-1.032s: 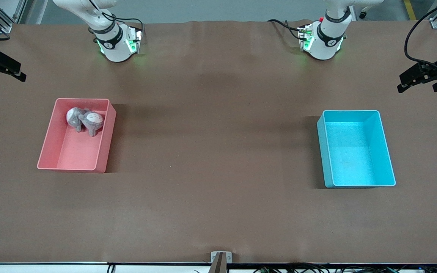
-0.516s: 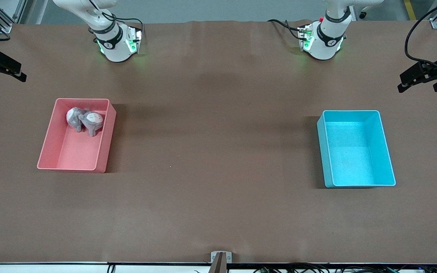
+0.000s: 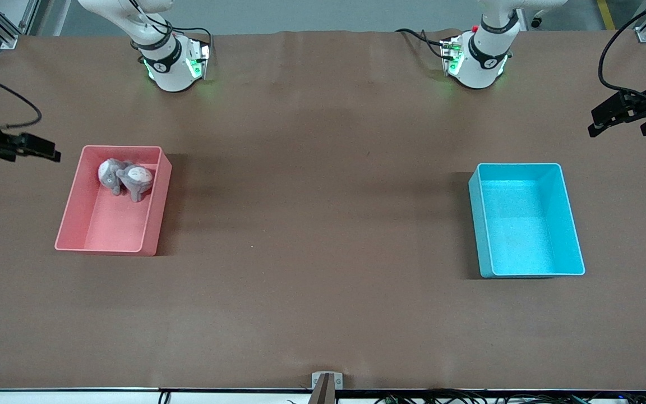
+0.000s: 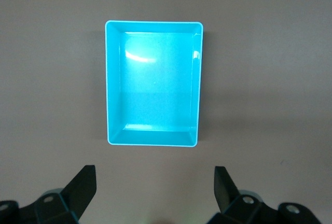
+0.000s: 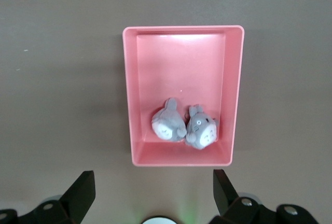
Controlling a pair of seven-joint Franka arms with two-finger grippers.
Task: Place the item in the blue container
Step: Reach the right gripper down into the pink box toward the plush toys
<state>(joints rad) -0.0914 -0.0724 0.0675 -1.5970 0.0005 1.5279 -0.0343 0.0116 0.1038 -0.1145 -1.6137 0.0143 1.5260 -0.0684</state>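
Observation:
The blue container stands with nothing in it toward the left arm's end of the table. Two grey plush toys lie side by side in the pink bin, in its part farther from the front camera. The right wrist view shows the same toys in that bin. My right gripper hangs open over the table just outside the pink bin. My left gripper hangs open at the table's end, apart from the blue container.
Both arm bases stand along the table edge farthest from the front camera. A small bracket sits at the nearest edge. Bare brown table stretches between the two bins.
My right gripper has swung in from the table's end toward the pink bin. The left gripper, the bins and the toys have stayed put.

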